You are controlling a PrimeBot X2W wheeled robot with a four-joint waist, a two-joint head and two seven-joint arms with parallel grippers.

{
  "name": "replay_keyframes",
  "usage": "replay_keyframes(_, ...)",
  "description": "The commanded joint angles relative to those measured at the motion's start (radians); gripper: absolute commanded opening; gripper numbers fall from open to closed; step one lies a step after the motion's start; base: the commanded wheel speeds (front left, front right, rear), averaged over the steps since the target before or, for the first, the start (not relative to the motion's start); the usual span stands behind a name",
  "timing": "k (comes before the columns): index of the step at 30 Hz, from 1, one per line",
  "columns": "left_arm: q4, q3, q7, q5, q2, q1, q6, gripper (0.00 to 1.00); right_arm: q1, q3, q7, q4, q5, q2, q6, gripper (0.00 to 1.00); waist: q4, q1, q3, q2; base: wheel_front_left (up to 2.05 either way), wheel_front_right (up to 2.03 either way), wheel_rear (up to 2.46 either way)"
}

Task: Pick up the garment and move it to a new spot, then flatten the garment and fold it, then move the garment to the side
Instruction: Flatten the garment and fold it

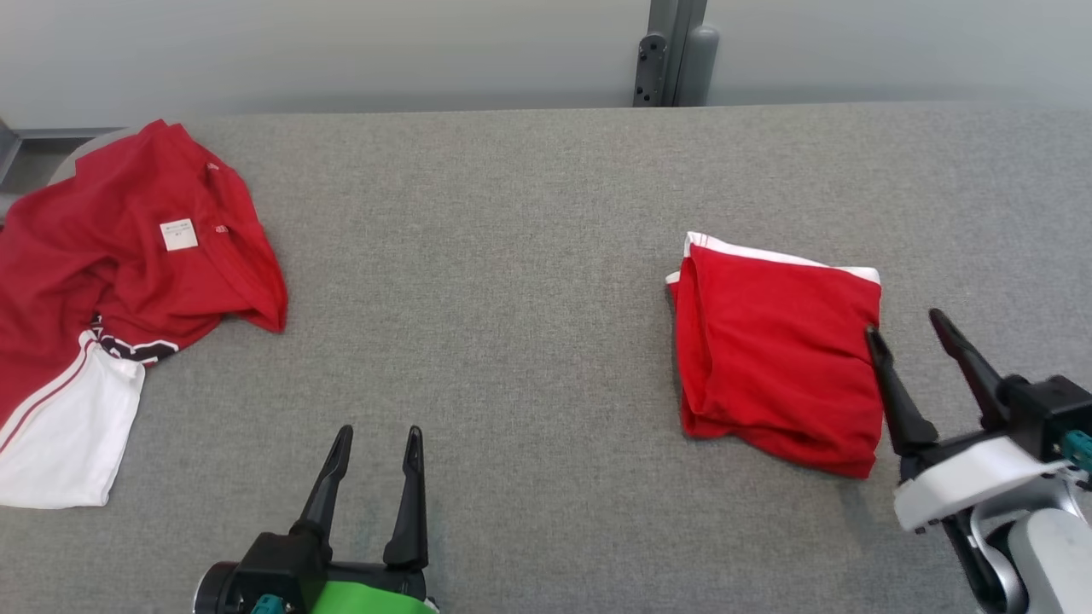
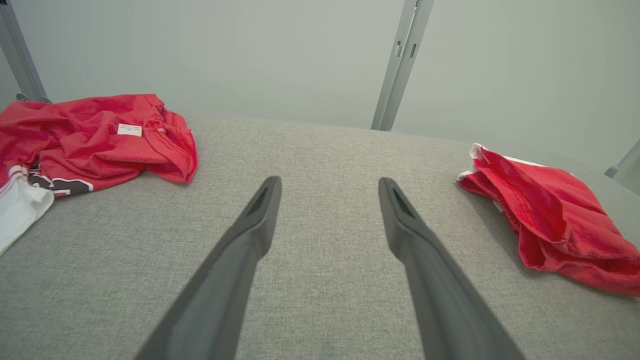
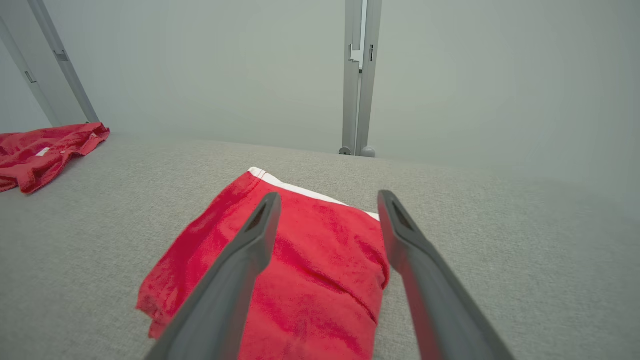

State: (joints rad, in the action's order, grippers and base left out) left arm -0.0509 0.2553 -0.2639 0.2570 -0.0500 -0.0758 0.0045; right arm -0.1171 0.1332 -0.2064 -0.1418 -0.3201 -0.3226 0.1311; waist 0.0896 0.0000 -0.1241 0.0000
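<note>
One grey worktop [image 1: 529,256] holds the crumpled garment [image 1: 111,256] at its far left and a folded red bundle [image 1: 768,358] at right, so the left claw [image 1: 380,433], wide and empty, should pinch a thick ridge there, and the right claw [image 1: 903,324], equally wide, should back off the bundle.

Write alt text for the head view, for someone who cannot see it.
A folded red garment lies right of centre on a grey fabric surface, the open right gripper at its right edge. A crumpled red-and-white jersey lies far left; the open left gripper sits near the bottom edge.
</note>
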Motion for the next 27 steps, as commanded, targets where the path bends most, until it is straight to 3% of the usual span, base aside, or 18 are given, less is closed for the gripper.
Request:
replay_keyframes(1, 0.003, -0.012, 0.0, -0.005, -0.001, -0.021, 0.005, 1.0, 0.03, -0.034, -0.028, -0.011, 0.029, 0.004, -0.001, 1.0, -0.016, 0.0, 0.026, 0.0, 0.0, 0.0, 0.0)
replay_keyframes(5, 0.0, -0.035, 0.0, -0.009, -0.001, -0.049, 0.004, 1.0, 0.099, -0.124, -0.058, -0.036, 0.097, 0.017, -0.001, 1.0, -0.02, 0.0, 0.059, 0.0, 0.0, 0.0, 0.0)
replay_keyframes(14, -0.001, -0.079, -0.001, -0.023, -0.001, -0.092, -0.004, 1.0, 0.226, -0.307, -0.059, 0.05, 0.181, 0.112, -0.001, 1.0, 0.004, 0.0, 0.106, 0.0, 0.0, 0.0, 0.0)
replay_keyframes(27, 0.0, -0.093, 0.0, -0.015, -0.001, -0.098, -0.007, 1.0, 0.227, -0.323, -0.059, 0.05, 0.195, 0.158, -0.001, 1.0, 0.015, 0.0, 0.115, 0.0, 0.0, 0.0, 0.0)
